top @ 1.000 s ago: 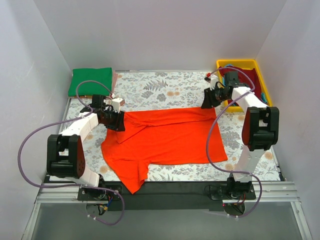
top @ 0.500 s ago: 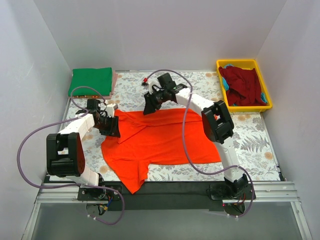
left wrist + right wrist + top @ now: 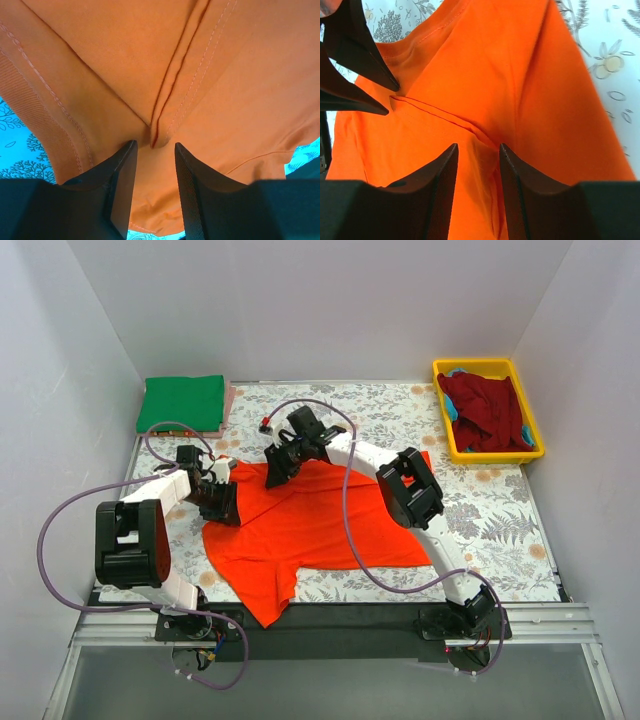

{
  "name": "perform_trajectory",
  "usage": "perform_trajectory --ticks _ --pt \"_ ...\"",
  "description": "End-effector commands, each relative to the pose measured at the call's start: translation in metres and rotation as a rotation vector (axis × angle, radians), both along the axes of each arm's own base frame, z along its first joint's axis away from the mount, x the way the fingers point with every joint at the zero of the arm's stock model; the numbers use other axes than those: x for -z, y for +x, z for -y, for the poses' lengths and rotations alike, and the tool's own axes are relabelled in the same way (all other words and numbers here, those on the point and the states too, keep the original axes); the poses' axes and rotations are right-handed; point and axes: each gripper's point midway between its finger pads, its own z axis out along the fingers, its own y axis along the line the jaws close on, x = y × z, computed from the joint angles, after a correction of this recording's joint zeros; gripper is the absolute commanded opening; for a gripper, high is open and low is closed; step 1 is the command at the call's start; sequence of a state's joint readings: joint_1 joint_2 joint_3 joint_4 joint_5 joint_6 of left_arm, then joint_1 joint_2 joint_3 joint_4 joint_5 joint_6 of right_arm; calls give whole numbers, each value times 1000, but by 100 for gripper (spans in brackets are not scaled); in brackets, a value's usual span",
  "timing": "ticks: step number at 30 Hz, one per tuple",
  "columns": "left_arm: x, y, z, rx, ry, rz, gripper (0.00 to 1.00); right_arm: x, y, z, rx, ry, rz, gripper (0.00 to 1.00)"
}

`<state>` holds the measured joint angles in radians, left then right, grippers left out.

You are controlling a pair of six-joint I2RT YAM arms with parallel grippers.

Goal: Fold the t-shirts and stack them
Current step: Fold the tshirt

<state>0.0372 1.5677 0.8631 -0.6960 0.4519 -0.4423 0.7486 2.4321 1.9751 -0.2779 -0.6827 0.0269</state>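
Left gripper (image 3: pixel 155 144) is closing on the orange-red t-shirt (image 3: pixel 330 520), jaws narrow. Right gripper (image 3: pixel 478 146) straddles cloth half-open, hold unclear. A slip would spill the fold.

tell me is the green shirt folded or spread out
folded: the green t-shirt lies as a flat, compact rectangle with straight edges, and no sleeves or collar stick out.
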Motion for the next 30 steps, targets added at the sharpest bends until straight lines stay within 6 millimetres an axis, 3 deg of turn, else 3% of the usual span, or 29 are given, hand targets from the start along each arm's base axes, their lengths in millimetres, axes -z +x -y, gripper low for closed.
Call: perform_trajectory --ticks 1,10,16,18,30 --pt "-2 1 0 5 -7 16 34 -16 1 -13 -16 48 42 40" --pt "-2 5 4 10 -27 29 25 -18 -8 -9 -32 47 32 19" --pt "-11 12 6 15 -41 63 4 -27 -12 -7 -41 59 28 1" --pt "-17 13 7 30 -52 80 0 -34 -15 -6 -46 68 29 1" --pt "-47 1 18 100 -111 134 0 -54 -30 6 -70 87 29 1"
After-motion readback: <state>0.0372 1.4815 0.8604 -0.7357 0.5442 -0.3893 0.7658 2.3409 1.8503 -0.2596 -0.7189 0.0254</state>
